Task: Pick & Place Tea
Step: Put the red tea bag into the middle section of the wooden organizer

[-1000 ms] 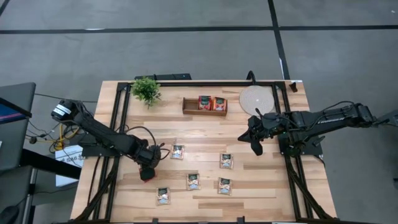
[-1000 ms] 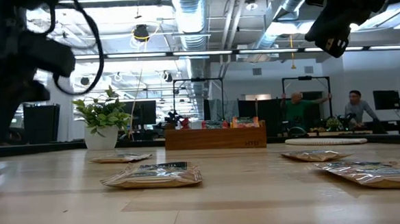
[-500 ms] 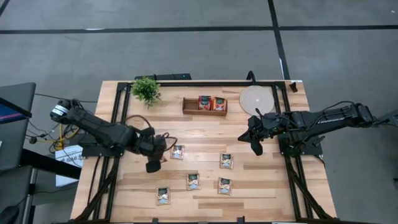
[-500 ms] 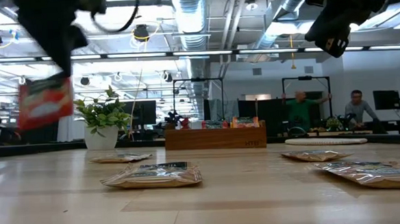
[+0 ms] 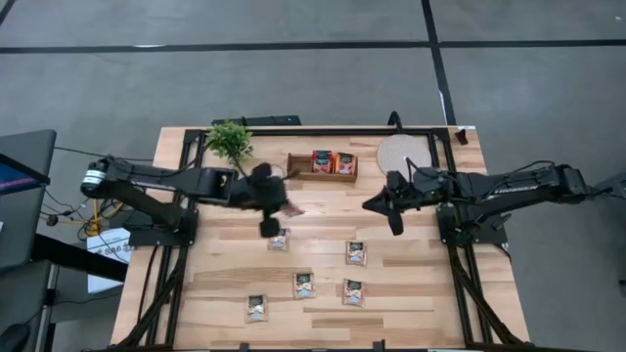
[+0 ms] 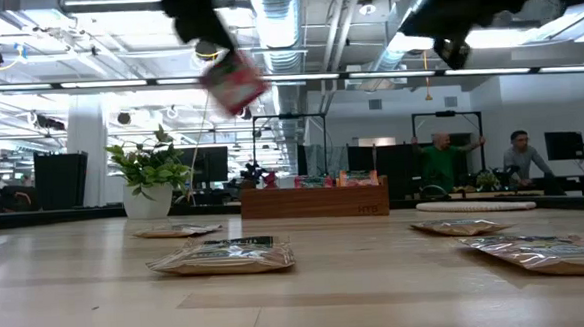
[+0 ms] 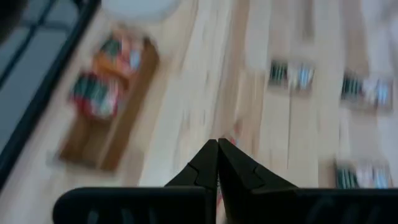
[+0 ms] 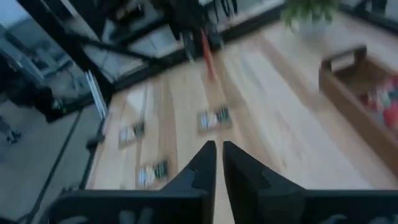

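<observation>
Tea: from above, one red sachet [image 5: 290, 207] hangs pinched in the closed left hand [image 5: 274, 208] over the tabletop [image 5: 421, 284], near the wooden tray [image 5: 302, 172] holding two sachets [image 5: 333, 162]; five more sachets [image 5: 304, 285] lie flat. The right hand [image 5: 380, 207] hovers apart, holding nothing. At table height, the red sachet tilts high in the air. The right wrist view shows its fingers [image 8: 200, 163] slightly parted, a narrow gap between them.

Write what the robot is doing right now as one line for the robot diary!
left gripper: shut on red tea sachet, in the air near wooden tray | right gripper: empty, raised over table | five sachets lying loose
</observation>
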